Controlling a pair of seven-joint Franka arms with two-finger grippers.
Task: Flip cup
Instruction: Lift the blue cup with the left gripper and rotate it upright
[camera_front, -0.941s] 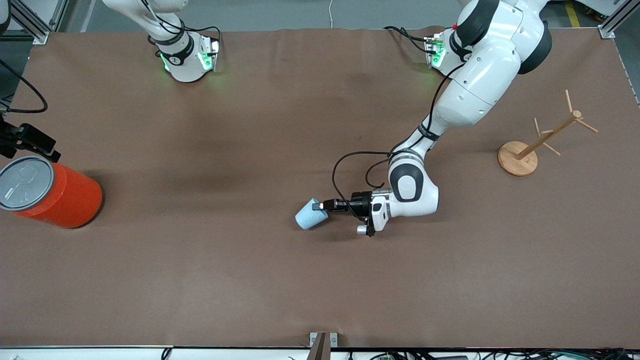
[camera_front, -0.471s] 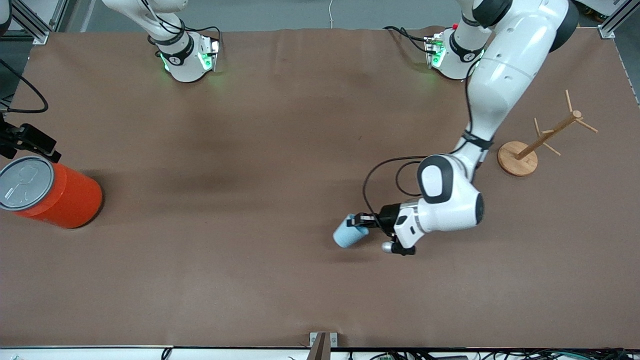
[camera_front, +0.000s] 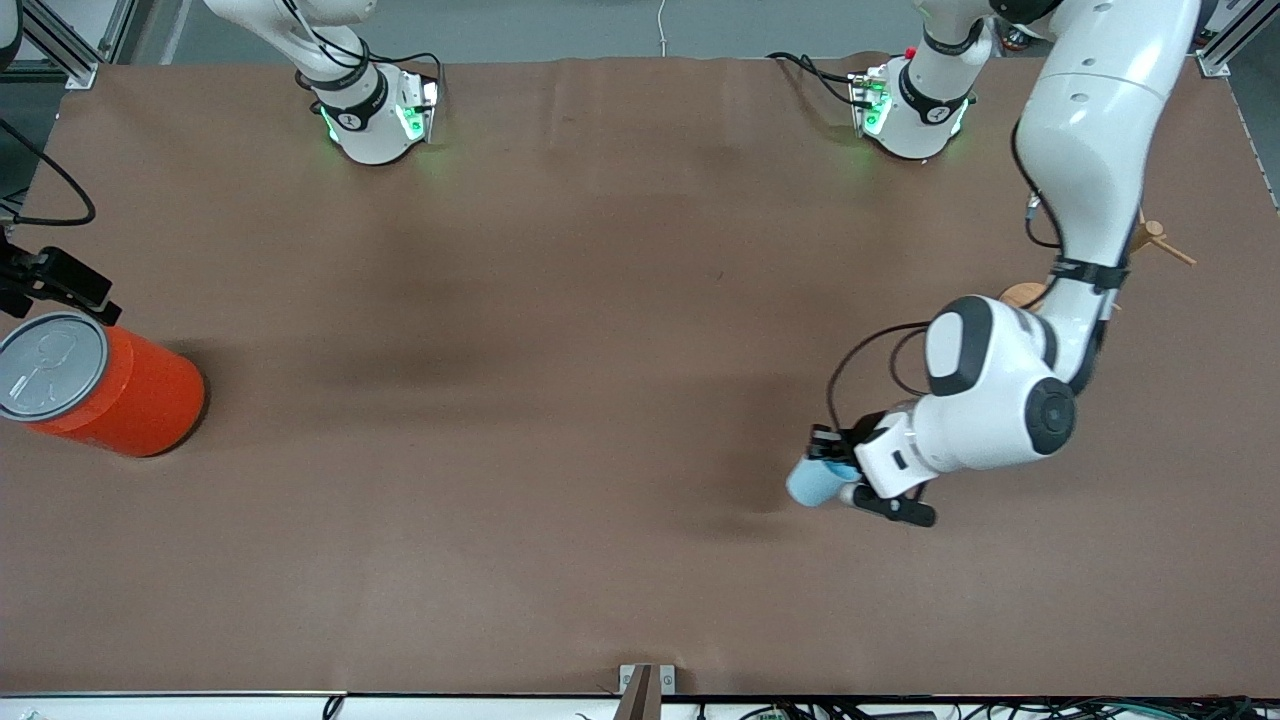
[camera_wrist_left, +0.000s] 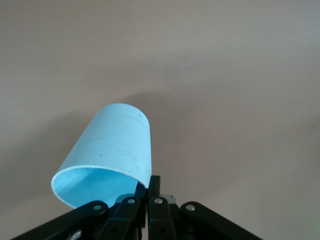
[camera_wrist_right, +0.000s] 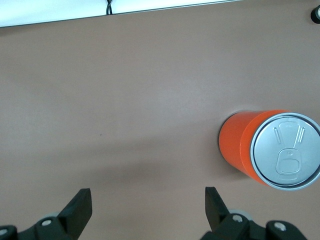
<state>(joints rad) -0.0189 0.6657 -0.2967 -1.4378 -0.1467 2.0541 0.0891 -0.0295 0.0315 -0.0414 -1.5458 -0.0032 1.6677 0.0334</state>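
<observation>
Holding item: your left gripper (camera_front: 828, 452) pinches the cup (camera_front: 812, 482) by its rim wall, tilted clear of the table (camera_front: 560, 350) near the wooden stand (camera_front: 1030, 292) for turning; right gripper (camera_wrist_right: 145, 205) waits wide above the canister (camera_front: 100, 385).

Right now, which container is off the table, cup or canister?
The cup: small, light blue, gripped at its rim by the left end effector. The orange canister stands on the table.

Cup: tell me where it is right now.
The cup is in the left gripper, pinched by its rim and held tilted above the table toward the left arm's end, not far from the wooden stand.
</observation>
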